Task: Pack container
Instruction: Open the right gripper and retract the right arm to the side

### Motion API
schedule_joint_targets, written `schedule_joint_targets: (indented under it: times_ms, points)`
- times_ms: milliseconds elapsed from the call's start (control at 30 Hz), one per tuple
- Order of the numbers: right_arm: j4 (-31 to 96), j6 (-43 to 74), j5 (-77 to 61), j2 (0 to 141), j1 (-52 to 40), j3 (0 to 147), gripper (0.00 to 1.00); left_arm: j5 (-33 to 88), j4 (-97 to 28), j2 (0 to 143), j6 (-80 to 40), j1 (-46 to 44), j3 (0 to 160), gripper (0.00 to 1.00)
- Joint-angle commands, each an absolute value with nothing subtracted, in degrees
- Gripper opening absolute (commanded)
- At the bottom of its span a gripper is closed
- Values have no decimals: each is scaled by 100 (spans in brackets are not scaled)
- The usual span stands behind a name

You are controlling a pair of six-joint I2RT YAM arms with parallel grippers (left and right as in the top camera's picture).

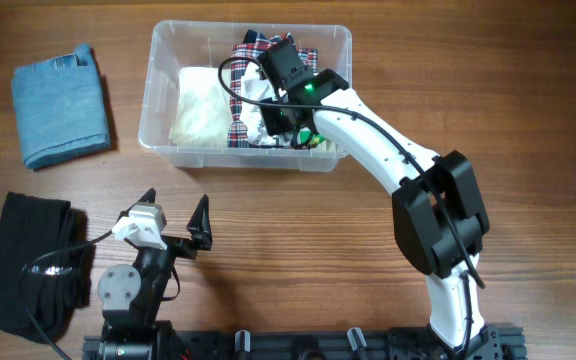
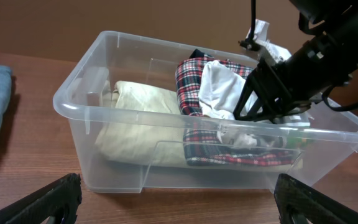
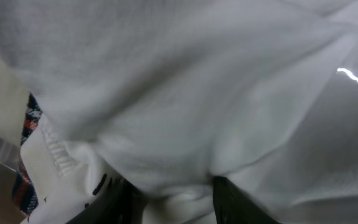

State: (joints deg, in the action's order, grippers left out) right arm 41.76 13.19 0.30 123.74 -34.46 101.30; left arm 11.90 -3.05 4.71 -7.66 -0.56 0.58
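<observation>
**Right arm deep in the bin, laying down a white garment**

At the near left of the brown wooden table lay a black, loosely folded garment. Far behind it lay a folded blue denim-like cloth. Both were outside the bin, so I judge the packing was only partly done.

The left gripper hovered low near the front edge, its jaws spread wide and holding nothing.

The clear, rectangular plastic container stood at the far middle of the table. In its left half a cream folded cloth lay flat. To the right of it was a red, white and blue plaid garment, and a crumpled white garment was heaped on top of that.

The right gripper reached down into the right half of the container, against the white garment. The wrist view was filled with white fabric and only two dark fingers showed at its lower edge. I cannot tell whether the jaws were pinching the fabric or only pressing on it.

To do this step well, I think the right arm should push the white garment down below the rim and to the right wall. It should release fully before lifting, straight up, so no fold is dragged out. This would leave room for the two cloths outside.
</observation>
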Motion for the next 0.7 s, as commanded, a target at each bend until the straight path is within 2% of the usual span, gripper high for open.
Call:
schedule_joint_targets:
  times_ms: [0, 133, 233, 300, 400, 467, 500, 533, 667]
  points:
    - [4200, 1385, -5, 12608, -3454, 10095, 44, 1260, -327, 458, -816, -14, 34, 100]
    - [4195, 1350, 99, 12049, -3450, 10462, 49, 1258, -327, 458, -816, -14, 34, 100]
    - [4134, 1352, 814, 11395, -3435, 10510, 55, 1258, -327, 458, -816, -14, 34, 100]
    - [4171, 1354, 1238, 11026, -3330, 10508, 55, 1258, -327, 458, -816, -14, 34, 100]
    - [4368, 1420, 1352, 10556, -2838, 10508, 55, 1258, -327, 458, -816, -14, 34, 100]
    - [4574, 1514, 1352, 10296, -2303, 10508, 59, 1258, -327, 458, -816, -14, 34, 100]
    - [4735, 1514, 1352, 10186, -1929, 10508, 72, 1258, -325, 458, -816, -14, 34, 100]
    - [4893, 1500, 1354, 10130, -1562, 10508, 100, 1258, -327, 458, -819, -14, 34, 100]
    - [5441, 1503, 1352, 10167, -440, 10460, 100, 1258, -327, 458, -816, -14, 34, 100]
